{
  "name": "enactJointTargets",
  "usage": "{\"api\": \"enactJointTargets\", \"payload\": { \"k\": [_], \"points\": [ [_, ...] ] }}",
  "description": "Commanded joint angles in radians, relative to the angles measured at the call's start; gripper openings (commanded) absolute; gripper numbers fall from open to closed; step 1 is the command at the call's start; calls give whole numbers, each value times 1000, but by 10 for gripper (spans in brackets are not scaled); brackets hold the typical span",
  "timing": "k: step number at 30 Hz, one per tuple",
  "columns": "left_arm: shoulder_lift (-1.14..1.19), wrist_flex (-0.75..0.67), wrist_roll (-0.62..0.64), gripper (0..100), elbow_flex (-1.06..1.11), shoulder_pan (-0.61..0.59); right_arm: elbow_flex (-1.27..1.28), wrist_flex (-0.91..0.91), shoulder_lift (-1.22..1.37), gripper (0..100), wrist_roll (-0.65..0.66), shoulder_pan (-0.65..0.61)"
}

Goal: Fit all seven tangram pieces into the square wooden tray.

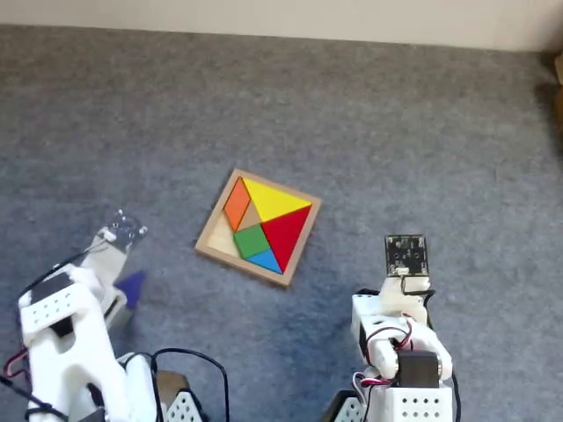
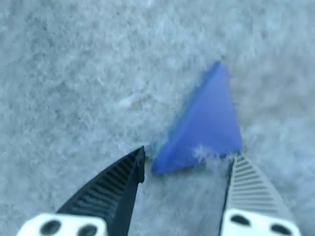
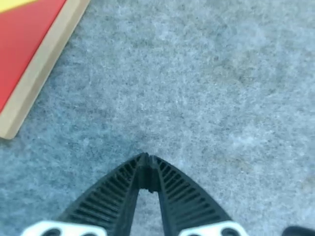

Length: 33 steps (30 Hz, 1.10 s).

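Note:
The square wooden tray (image 1: 209,245) lies turned like a diamond at the table's middle. It holds an orange parallelogram (image 1: 236,207), a yellow triangle (image 1: 274,200), a red triangle (image 1: 287,232), a green square (image 1: 251,239) and a light blue triangle (image 1: 265,259). Bare wood shows in its left corner. A dark blue triangle (image 2: 206,125) lies flat on the carpet beside the left arm (image 1: 70,303), also visible from above (image 1: 132,286). My left gripper (image 2: 188,153) is open, its fingertips just short of that triangle's near edge. My right gripper (image 3: 147,157) is shut on nothing, low over carpet off the tray's edge (image 3: 42,73).
Grey carpet covers the whole table. The right arm (image 1: 400,308) stands at the front right of the tray, and the carpet between the two arms is open. A pale wall strip runs along the far edge.

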Motion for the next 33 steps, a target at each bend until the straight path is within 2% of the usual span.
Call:
{"api": "enactJointTargets", "payload": {
  "k": [1, 8, 12, 18, 21, 25, 27, 29, 33],
  "points": [
    [-10, -44, 181, 263, -35, 107, 110, -2, -5, 5, -5, 13],
    [-10, -41, 448, 263, -202, 119, 110, -2, -5, 5, -5, 13],
    [-10, -40, 551, 263, -275, 119, 110, -2, -5, 5, -5, 13],
    [-10, -11, 554, 263, -298, 119, 110, -2, -5, 5, -5, 13],
    [-10, 104, 496, 266, -323, 119, 110, -2, -5, 5, -5, 13],
    [-8, 319, 509, 271, -415, 120, 110, -1, -5, 5, -5, 13],
    [-7, 397, 512, 309, -447, 125, 110, -1, -5, 5, -5, 13],
    [-7, 445, 514, 345, -466, 127, 110, 1, -5, 5, -5, 13],
    [-7, 470, 516, 348, -466, 130, 110, 2, -5, 5, -5, 13]
  ]
}}
